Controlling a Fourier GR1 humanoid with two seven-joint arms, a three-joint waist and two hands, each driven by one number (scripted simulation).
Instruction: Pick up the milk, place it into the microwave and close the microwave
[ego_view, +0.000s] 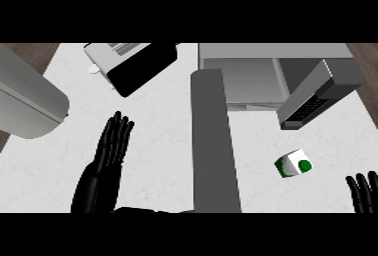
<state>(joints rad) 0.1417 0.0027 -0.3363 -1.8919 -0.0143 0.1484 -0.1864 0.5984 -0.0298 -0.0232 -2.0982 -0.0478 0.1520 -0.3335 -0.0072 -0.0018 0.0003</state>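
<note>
The milk (294, 164), a small white carton with green markings, stands on the white counter (162, 145) at the right. My right hand (362, 192) shows at the lower right edge, fingers straight and open, a little right of and below the carton, not touching it. The microwave (247, 75) sits at the back, its cavity open and its dark keypad (306, 107) on the right side. Its grey door (214, 145) swings out toward me as a long slab through the middle of the view. My left hand (107, 160) rests open left of the door, fingers up.
A toaster-like appliance (131, 64) with a black face lies at the back left. A large rounded grey body (26, 102) fills the far left edge. Dark wooden floor (367, 55) shows past the counter's right edge.
</note>
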